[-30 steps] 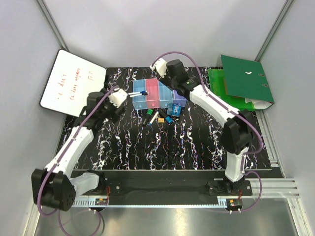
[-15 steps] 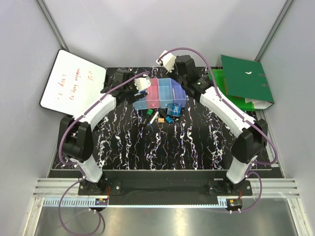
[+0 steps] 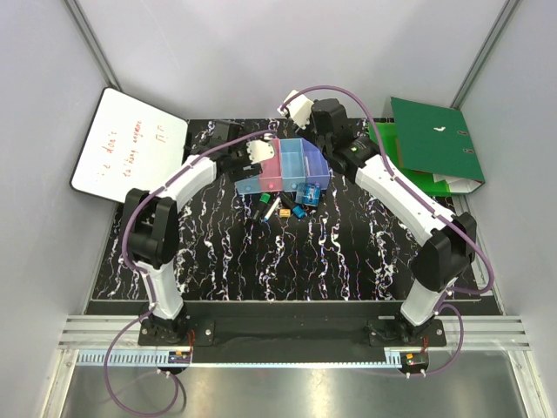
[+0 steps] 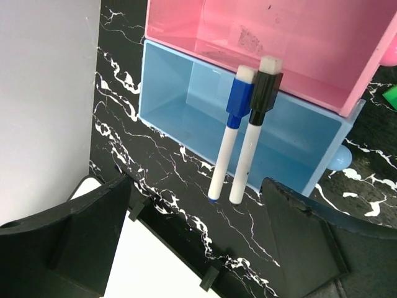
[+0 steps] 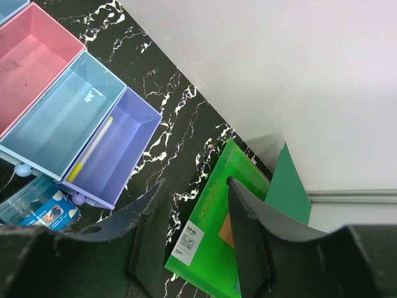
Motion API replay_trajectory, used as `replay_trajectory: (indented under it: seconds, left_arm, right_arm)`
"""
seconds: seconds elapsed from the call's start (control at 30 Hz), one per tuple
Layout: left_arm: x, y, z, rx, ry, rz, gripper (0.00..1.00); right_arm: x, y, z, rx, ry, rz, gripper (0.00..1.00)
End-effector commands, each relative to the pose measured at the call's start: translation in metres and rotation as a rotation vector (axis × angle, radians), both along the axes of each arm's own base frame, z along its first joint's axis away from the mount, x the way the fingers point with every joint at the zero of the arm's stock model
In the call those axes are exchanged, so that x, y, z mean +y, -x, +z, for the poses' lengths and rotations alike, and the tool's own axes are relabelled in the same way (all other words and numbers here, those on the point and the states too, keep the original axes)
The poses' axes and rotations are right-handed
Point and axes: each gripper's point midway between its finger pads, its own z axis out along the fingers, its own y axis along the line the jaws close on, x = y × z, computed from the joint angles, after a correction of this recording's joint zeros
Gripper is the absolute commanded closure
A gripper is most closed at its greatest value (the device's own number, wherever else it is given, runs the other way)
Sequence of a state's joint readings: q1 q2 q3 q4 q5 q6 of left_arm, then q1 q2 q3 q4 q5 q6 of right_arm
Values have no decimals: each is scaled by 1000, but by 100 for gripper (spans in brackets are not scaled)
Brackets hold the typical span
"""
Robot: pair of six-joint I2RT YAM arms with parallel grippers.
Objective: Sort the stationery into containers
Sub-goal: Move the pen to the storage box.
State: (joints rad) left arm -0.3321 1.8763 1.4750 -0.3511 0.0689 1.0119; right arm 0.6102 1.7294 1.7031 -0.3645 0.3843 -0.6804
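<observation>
Two white markers (image 4: pixel 228 146), blue-capped and black-capped, lean over the rim of the translucent light-blue plastic bin (image 4: pixel 180 99). I see my left tool (image 4: pixel 195 186) spread wide, empty, before them; my right tool (image 5: pixel 195 181) is half-spread, holding nothing.

Left pincer (image 4: pixel 195 186) gapes wide, empty; right pincer (image 5: pixel 197 186) seemingly half-open, empty.

Bright, even light from above; shadows soft. Faint glare on pink bin (image 4: pixel 251 38). Wrist pics sharp, fg slightly soft.

translucent plastic containers (image 4: pixel 180 102), smooth marbled tabletop (image 4: pixel 118 121)
</observation>
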Motion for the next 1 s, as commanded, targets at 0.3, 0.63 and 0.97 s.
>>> replay_trajectory:
  seconds: [0.3, 0.63, 0.97]
  left_arm:
    - [-7, -12, -2, -5, 3, -31, 9]
    - [-7, -25, -13, 7, 5, -11, 14]
    - [-1, -31, -18, 10, 3, 12, 31]
  right_arm:
    - [-2, 8, 36, -76, -56, -7, 52]
    - [-2, 10, 38, -77, -70, -7, 52]
    - [-2, 10, 38, -76, -76, -9, 53]
